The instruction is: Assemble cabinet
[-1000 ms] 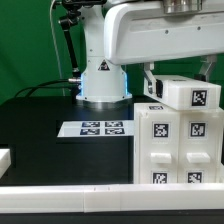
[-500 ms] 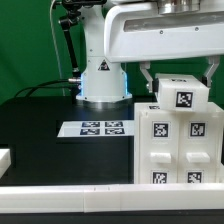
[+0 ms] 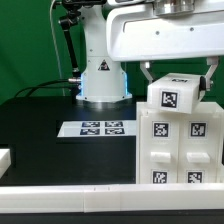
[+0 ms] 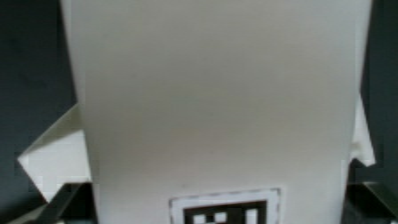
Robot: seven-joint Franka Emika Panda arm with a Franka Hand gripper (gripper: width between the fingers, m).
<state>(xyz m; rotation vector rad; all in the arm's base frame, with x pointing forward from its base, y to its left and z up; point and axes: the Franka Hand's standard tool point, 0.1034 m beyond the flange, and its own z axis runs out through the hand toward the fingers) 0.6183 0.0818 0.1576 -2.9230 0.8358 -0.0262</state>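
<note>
The cabinet [image 3: 178,150] is sitting on the black surface [image 3: 40,135] at the exterior view's right, near the front edge: a big white box w/ recessed panels, each carrying a black-and-white square tag; four tags are showing on its front, the lower two partly cut off by the white rail [image 3: 100,198] running across the front. Whether anything is lying inside the box can't be told, since the panels are facing the camera & no opening is showing. A separate white block [image 3: 176,94] w/ one tag on its face is hovering just over the cabinet's top, tilted a bit, not sitting flat; whether its lower edge is touching the cabinet can't be told. The hand [image 3: 176,75] is gripping this block from above, one dark finger [image 3: 147,79] pressing each side, jaws standing wide around it. In the wrist view the block [image 4: 210,100] is filling nearly the whole pic as a tall white slab w/ a tag at one end, & the cabinet's white top is peeking out behind it. Further out, the marker board [image 3: 96,128] is lying flat mid-surface toward the exterior view's left of the cabinet, its right end reaching the cabinet's left edge in the pic. Behind it the white robot base [image 3: 103,80] is standing, w/ dark cables [image 3: 66,45] hanging beside it. A small white piece [image 3: 4,158] is sitting at the exterior view's left edge.
</note>
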